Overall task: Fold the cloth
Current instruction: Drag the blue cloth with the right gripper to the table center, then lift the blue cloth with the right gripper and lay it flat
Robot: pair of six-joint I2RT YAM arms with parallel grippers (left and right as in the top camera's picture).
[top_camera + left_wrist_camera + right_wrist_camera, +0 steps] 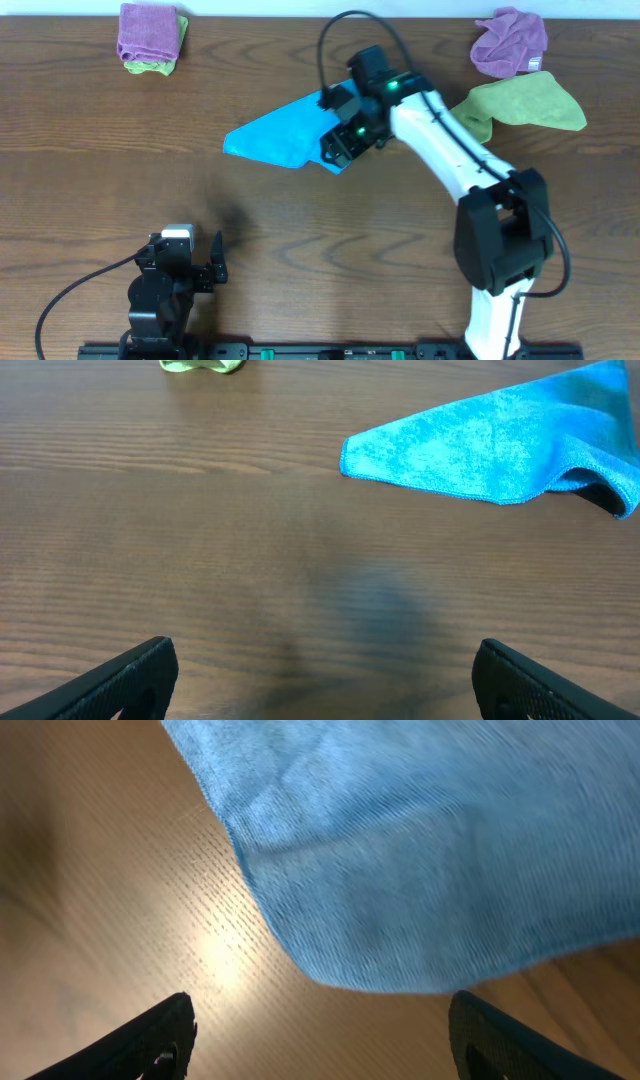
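The sky-blue cloth [283, 133] lies folded into a flat wedge at the middle back of the table, its point toward the left. It also shows in the left wrist view [500, 445] and the right wrist view [430, 840]. My right gripper [338, 150] hovers over the cloth's right end, open and empty; in its own view the fingers [320, 1040] straddle bare wood just short of a rounded cloth corner. My left gripper [205, 262] is open and empty near the table's front left, well away from the cloth [320, 680].
A purple cloth on a lime-green one [150, 38] sits folded at the back left. A crumpled purple cloth [510, 42] and a lime-green cloth [525, 103] lie at the back right, beside the right arm.
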